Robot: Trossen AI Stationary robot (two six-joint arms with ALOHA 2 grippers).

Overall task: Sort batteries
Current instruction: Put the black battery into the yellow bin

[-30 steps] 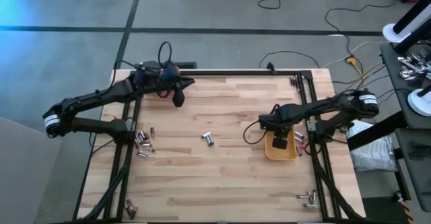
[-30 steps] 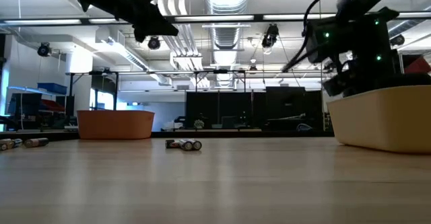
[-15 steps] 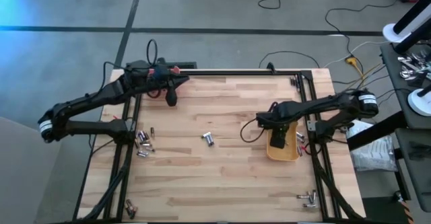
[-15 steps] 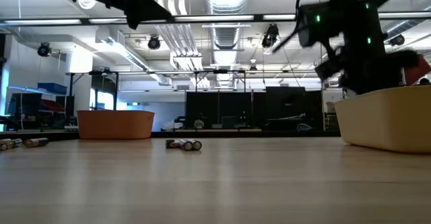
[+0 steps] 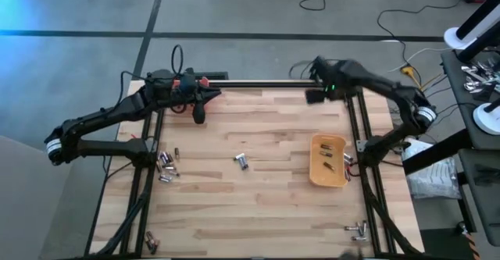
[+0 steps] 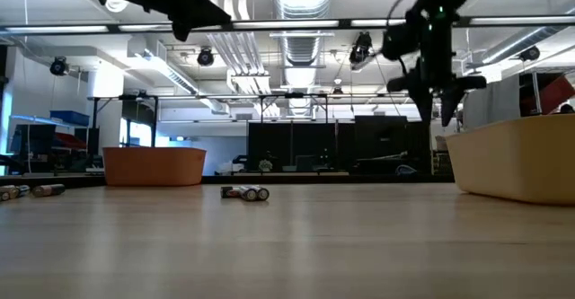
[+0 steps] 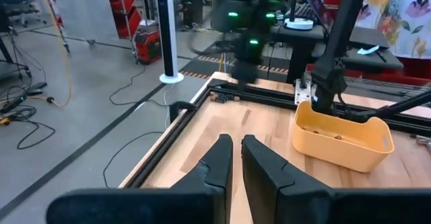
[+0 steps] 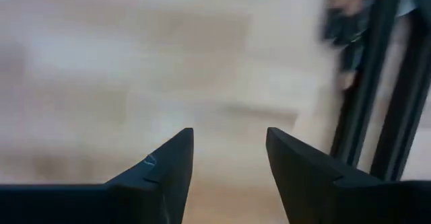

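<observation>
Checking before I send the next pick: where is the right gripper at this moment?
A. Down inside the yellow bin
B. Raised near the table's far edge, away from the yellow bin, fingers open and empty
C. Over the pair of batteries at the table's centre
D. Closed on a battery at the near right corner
B: the right gripper sits by the far edge, clear of the yellow bin, with nothing between its open fingers.

The table [image 5: 258,197] is light wood with pale stripes. One bin [image 5: 326,160] is yellow, the other bin [image 6: 154,165] is orange. The batteries [image 5: 242,161] are silvery-grey.
</observation>
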